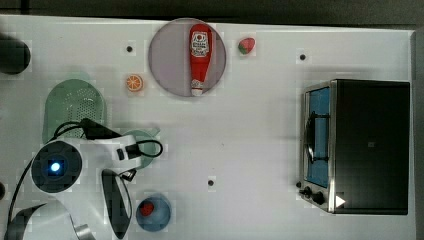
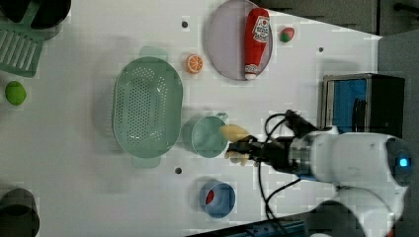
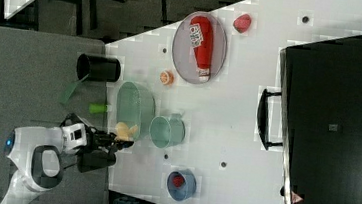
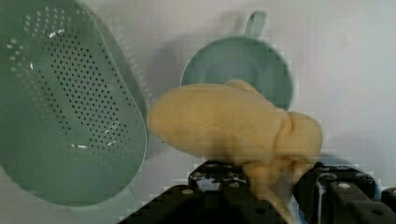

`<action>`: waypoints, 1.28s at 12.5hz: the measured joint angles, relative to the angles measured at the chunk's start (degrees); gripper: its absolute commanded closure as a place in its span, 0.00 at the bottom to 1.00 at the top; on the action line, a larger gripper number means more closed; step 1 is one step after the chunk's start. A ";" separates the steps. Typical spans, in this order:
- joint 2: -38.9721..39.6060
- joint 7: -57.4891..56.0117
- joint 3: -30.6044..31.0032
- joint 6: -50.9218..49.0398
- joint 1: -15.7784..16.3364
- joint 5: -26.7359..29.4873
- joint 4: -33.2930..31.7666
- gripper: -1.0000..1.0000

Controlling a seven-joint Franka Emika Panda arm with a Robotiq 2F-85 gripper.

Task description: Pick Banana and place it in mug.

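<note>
Pale-yellow banana (image 4: 233, 126) looks soft, light and slightly squashy w/ a matte skin. We see the pincer (image 2: 242, 150) clamped on its stem end, holding it just above the teal mug (image 2: 205, 136), near the left view's right rim. Grip seems adequate; we'd avoid squeezing harder.

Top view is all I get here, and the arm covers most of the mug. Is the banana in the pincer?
Observer: Yes. In the wrist view the pincer is shut on the small pale-yellow toy banana.
Operator: Is it inside the cup yet?
Observer: No. In the left view the banana is off the table, at the rim on the left view's right side of the round translucent teal-green mug.
Operator: Anything already in the mug?
Observer: The wrist view shows a bare mug floor.
Operator: What sits closest to it?
Observer: The oval perforated green basket, on the left view's left of the mug.
</note>
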 measured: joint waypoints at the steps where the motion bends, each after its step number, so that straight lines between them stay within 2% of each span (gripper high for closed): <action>1: 1.53 2.69 0.43 -0.06 0.58 -2.61 -0.34 0.68; 3: 4.43 4.78 0.32 1.04 1.16 -8.53 -0.45 0.68; 6: 8.02 7.35 -0.38 5.93 0.86 -10.07 0.11 0.67; 10: 10.67 7.69 -1.31 9.71 0.85 -8.07 1.01 0.24; 12: 10.21 8.48 -0.81 10.04 0.03 -10.01 0.67 0.00; 16: 9.87 9.01 -2.08 11.33 -0.06 -9.17 1.68 0.00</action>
